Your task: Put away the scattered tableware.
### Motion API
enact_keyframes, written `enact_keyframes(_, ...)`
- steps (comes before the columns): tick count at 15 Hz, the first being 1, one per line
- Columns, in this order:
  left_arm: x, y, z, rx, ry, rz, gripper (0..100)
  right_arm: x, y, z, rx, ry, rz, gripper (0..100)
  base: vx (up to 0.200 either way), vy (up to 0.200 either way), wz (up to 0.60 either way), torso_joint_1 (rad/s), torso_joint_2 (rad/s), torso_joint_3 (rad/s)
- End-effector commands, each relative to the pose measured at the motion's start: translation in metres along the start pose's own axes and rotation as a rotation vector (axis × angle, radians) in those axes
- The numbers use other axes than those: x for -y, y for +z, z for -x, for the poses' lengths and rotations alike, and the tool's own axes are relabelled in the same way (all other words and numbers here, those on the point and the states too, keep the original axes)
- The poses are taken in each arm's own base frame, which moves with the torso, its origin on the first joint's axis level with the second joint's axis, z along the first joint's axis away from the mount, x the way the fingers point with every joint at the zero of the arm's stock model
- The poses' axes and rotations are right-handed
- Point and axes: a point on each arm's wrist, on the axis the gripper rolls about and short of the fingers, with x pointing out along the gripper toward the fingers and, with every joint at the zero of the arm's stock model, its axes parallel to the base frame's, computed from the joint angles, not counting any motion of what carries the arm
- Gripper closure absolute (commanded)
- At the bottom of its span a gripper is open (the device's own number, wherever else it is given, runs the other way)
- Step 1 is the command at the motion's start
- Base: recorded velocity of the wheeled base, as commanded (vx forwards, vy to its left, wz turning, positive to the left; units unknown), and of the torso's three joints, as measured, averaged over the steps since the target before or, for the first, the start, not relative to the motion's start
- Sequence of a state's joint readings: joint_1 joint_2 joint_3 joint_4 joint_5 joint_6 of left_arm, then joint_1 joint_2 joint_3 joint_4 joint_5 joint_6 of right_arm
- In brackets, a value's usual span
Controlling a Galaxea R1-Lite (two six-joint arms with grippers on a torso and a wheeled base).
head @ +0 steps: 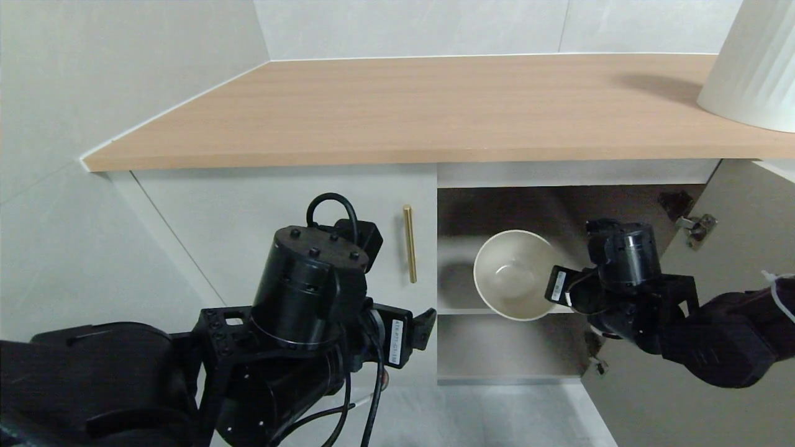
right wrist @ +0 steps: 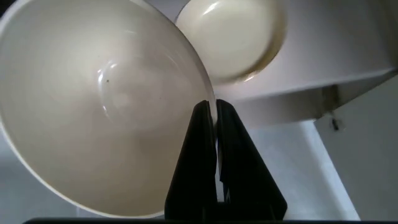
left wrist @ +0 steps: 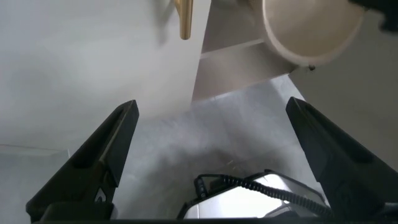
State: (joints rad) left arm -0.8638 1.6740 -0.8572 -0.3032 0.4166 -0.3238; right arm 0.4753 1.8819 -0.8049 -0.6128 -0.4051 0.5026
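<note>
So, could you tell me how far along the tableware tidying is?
Done: the white cabinet door stands open and a shallow cream dish lies on the shelf. In hand: the right gripper pinches the rim of a round cream bowl before that shelf. Remaining: setting it down and releasing. The left gripper hangs open.

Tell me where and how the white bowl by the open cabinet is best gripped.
Take the bowl by its rim on the robot's right, one finger inside, one outside, as the right pincer does now. It is wide and round, so likely only its thin edge fits between the fingers.
</note>
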Motion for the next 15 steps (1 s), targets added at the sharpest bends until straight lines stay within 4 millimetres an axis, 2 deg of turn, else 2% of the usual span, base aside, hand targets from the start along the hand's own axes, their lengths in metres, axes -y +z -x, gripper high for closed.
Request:
enact_keyframes(1,0.0,0.001,0.002,0.007,-0.001,0.006,0,0.012,0.003,-0.02,0.003,-0.056,-0.025,100,0.0,0.0,0.0,0.0,0.0,0.0)
enact_keyframes(5,-0.001,0.003,0.003,0.012,-0.003,0.01,0,0.026,0.011,-0.059,0.029,-0.124,-0.104,100,0.0,0.0,0.0,0.0,0.0,0.0)
enact_keyframes(15,0.0,0.004,0.002,0.015,-0.004,0.025,0,0.041,0.011,-0.106,0.056,-0.198,-0.143,100,0.0,0.0,0.0,0.0,0.0,0.0)
